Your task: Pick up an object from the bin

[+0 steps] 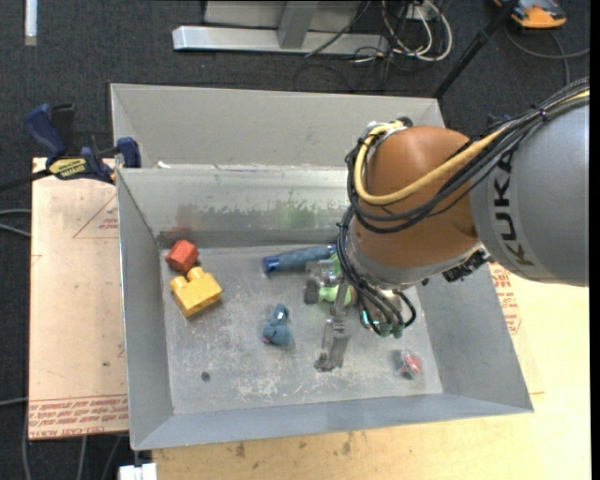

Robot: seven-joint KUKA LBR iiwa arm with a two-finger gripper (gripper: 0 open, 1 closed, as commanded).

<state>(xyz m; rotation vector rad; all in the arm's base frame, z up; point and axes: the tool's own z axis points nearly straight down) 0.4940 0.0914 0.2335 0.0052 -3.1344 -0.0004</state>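
Grey pincer (330,354), its state we cannot tell, over bare bin (234,375) floor beside blue lump (277,326): we may grasp nothing.

A dark carpeted floor (94,47) is being shown at the far side; a grey metal foot (244,37) and tangled cables (412,28) are being borne by it.

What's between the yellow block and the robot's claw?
In the camera view, a small blue-grey lump lies between the yellow block and the gripper, touching neither.
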